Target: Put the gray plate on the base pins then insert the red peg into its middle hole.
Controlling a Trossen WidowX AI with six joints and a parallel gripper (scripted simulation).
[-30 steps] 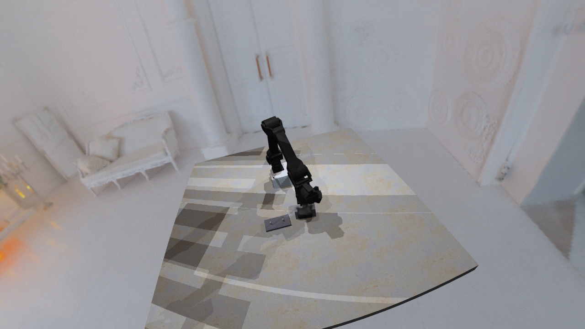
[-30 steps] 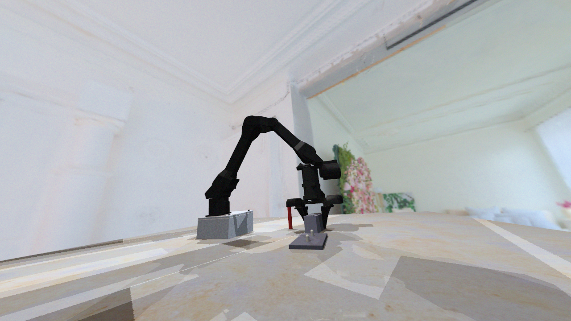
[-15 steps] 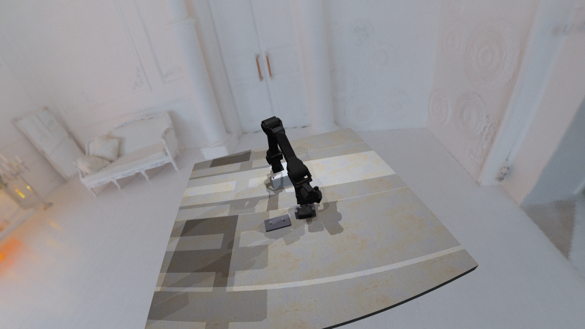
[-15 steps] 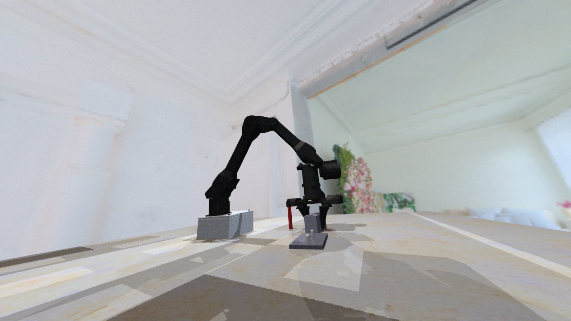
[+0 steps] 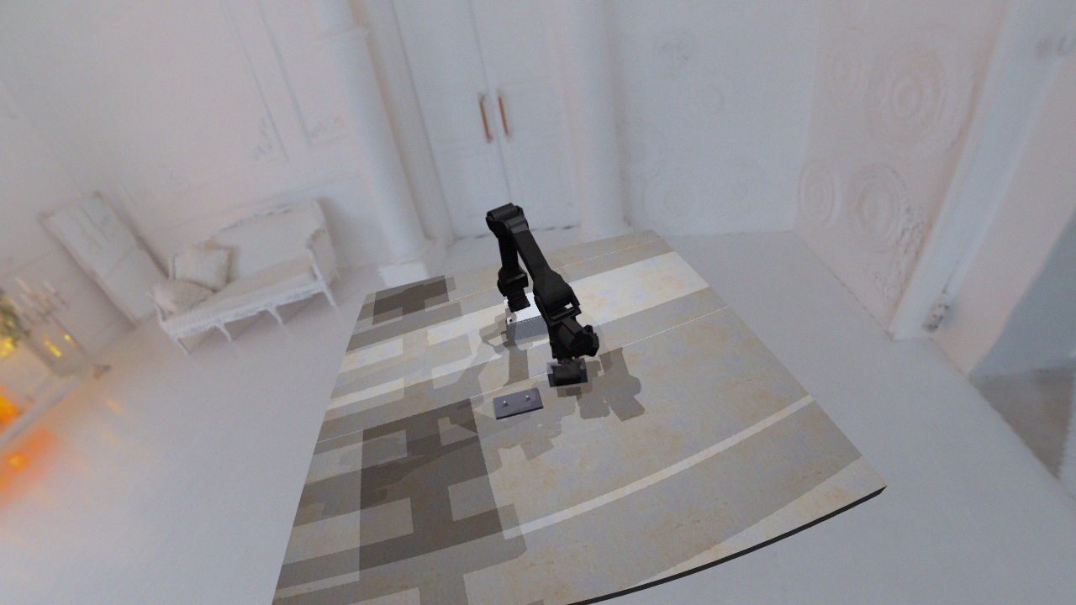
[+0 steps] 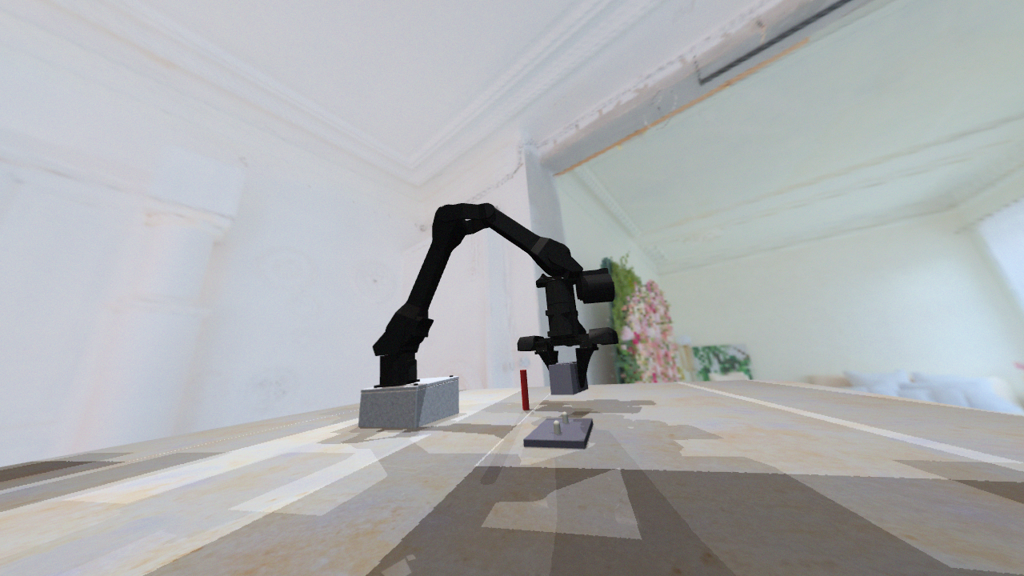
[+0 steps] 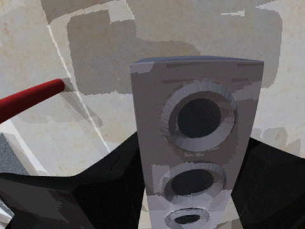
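My gripper (image 6: 567, 369) (image 5: 567, 374) (image 7: 179, 130) is shut on the gray plate (image 6: 566, 378) (image 7: 195, 89), which has three round holes in a row. The plate hangs on edge between the black fingers, a little above the table. The dark base (image 5: 518, 403) (image 6: 559, 433) with two short pins lies flat on the table, in front of and below the plate in the exterior view. The red peg (image 6: 524, 389) (image 7: 30, 98) stands upright on the table to the left of the gripper, apart from it.
The arm's gray mounting block (image 6: 406, 404) (image 5: 524, 324) stands behind on the table (image 5: 677, 466). The table's front edge curves at the lower right in the top view.
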